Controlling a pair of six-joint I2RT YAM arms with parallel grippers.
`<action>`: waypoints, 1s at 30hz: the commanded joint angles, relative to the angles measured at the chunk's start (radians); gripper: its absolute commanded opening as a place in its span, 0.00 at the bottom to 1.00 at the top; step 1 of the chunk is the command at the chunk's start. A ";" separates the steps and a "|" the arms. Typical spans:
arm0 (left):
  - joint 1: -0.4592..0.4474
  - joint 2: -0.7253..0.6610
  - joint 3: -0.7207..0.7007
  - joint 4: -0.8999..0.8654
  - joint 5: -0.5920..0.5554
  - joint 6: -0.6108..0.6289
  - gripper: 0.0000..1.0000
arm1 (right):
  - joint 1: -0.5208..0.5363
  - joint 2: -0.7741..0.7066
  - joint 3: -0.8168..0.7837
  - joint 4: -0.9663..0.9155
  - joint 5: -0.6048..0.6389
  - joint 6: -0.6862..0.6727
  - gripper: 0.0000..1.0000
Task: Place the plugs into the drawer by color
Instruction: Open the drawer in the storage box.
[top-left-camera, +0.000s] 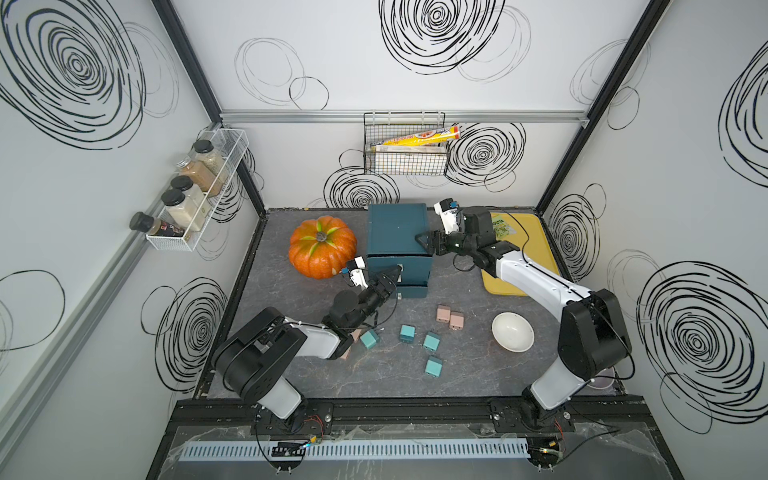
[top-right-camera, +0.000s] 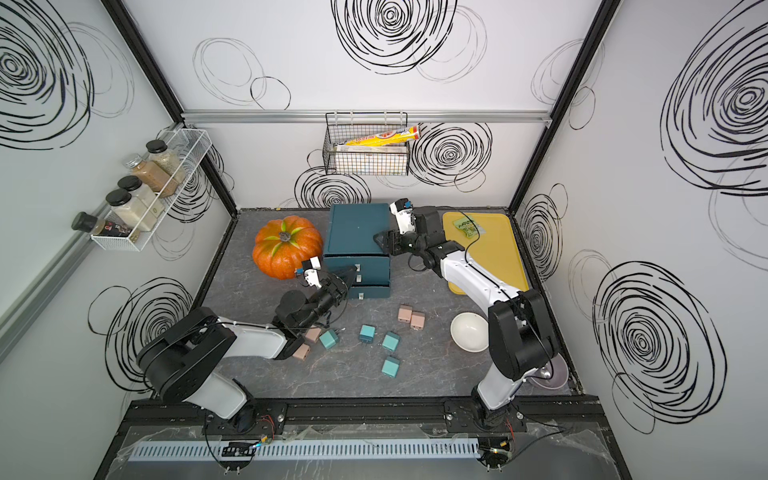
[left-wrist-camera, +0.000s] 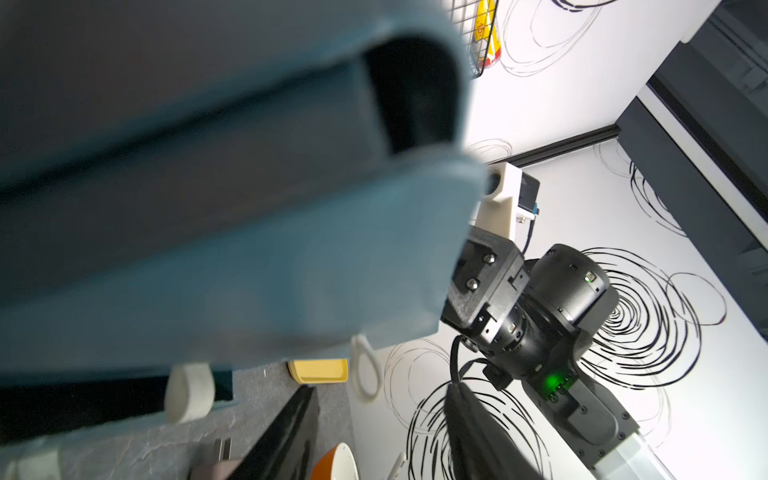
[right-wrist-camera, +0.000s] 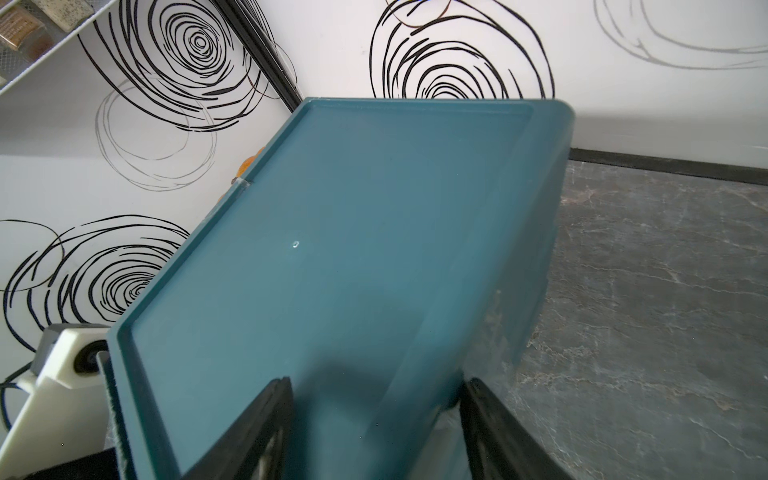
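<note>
Nothing is sorted yet: all eight plugs lie on the bench (top-left-camera: 374, 382), none in the drawer (top-left-camera: 397, 232). Four teal plugs (top-left-camera: 431, 342) are scattered about the middle of the bench's front half. Two pink plugs (top-left-camera: 443, 313) touch each other, out in front of the drawer's front right corner. Two more pink ones (top-right-camera: 312, 334) lie under the left arm (top-left-camera: 316, 343), which hides most of them in a top view. The drawer stands at the middle of the back edge. From above none of its fronts shows an open well, so I judge the step in hand to be opening one.

The left jaws are at the drawer's front, partly apart on either side of a pull (left-wrist-camera: 365, 374). As far as the wrist view shows, they are not pinching it. The right jaws straddle the drawer's top right edge near the front corner. The box fills the gap between them, so it looks like a steadying grip.

The pumpkin (top-left-camera: 322, 247) sits just beside the drawer's left side and near the left wrist, so there is little slack there. The tray (top-left-camera: 536, 245) fills the back right corner under the right arm (top-left-camera: 536, 276), and the bowl (top-left-camera: 513, 332) sits near the right edge. The bench between the drawer's front and the plugs is bare, room enough, I judge, for a front to slide out. The pink pair lies nearest that path.
</note>
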 joint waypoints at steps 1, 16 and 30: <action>0.007 0.037 0.060 -0.005 0.023 0.025 0.40 | 0.004 0.017 -0.037 -0.095 -0.004 -0.034 0.68; -0.010 -0.127 -0.060 -0.067 0.109 0.050 0.00 | 0.004 0.028 -0.032 -0.089 -0.004 -0.028 0.68; -0.186 -0.384 -0.257 -0.193 0.059 0.098 0.00 | 0.004 0.028 -0.026 -0.098 0.005 -0.034 0.68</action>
